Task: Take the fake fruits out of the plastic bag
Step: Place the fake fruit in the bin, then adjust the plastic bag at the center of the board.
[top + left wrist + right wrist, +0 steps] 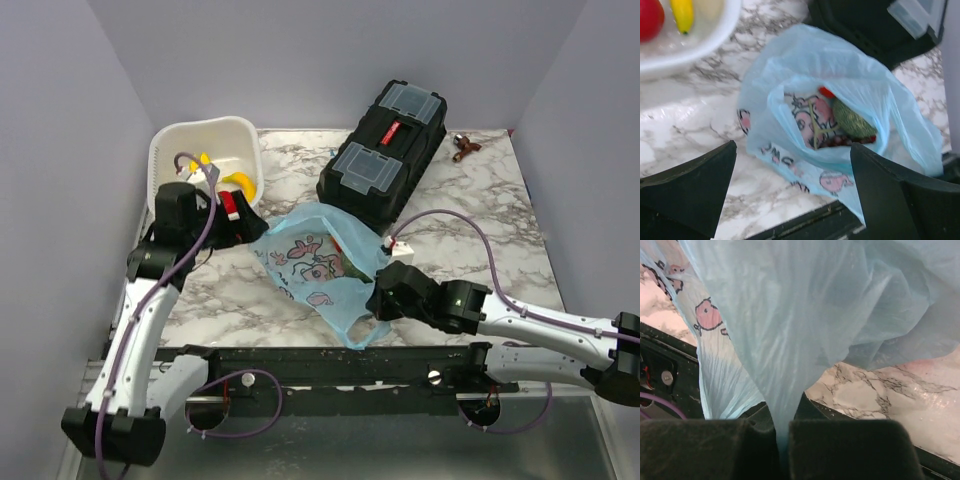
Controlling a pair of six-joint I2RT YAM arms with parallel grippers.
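Near edge, right gripper point(385, 298) point(782, 427): its fingers are pressed together, pinching a gathered fold of the plastic bag at the bag's near end, close to the black rail at the table's front.
Plastic bag point(315, 265) point(805, 65) point(790, 315): light blue, thin and crinkled, printed with pink cartoon figures. It lies on the marble table point(470, 250) between the two grippers, its mouth facing the left gripper.
Inside the bag: the left wrist view looks into the mouth and shows a green bumpy fruit point(852, 120), a small red piece point(826, 91) above it, and a dark red grape bunch point(840, 141) with a green stem, all lying against the printed lining.
Left gripper point(245, 222) point(793, 145): fingers spread wide apart and holding nothing, just beside the bag's left edge.
White basket point(205, 135) point(700, 47): sits at the far left, behind the left gripper. A yellow banana point(240, 181) point(682, 14) and a round red fruit point(649, 17) lie in it.
Black toolbox point(385, 150) point(865, 25): lies at an angle beyond the bag, lid closed, its near corner touching or just beside the bag.
Far right corner: a small brown object point(465, 145), too small to identify.
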